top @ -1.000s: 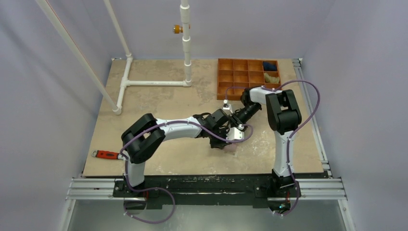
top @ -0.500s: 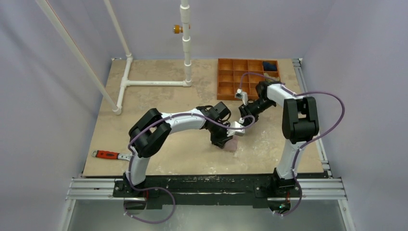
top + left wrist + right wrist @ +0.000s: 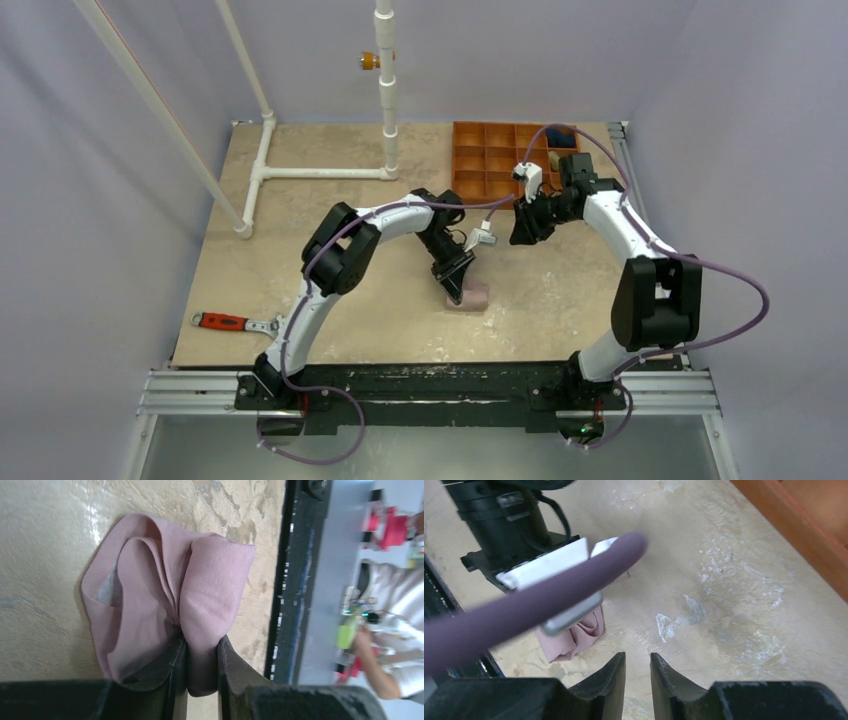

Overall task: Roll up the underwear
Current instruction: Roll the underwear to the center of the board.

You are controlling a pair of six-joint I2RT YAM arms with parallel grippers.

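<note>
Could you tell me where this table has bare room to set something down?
The widest bare stretch is the left half of the table, between the white pipe frame and the red-handled wrench. A smaller patch lies just right of the underwear. The centre is crowded: the left gripper pinches the underwear, with the right gripper close by.

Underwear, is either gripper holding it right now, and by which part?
The left gripper pinches the underwear by a thick fold at one end of the bundle. The right gripper holds nothing.
</note>
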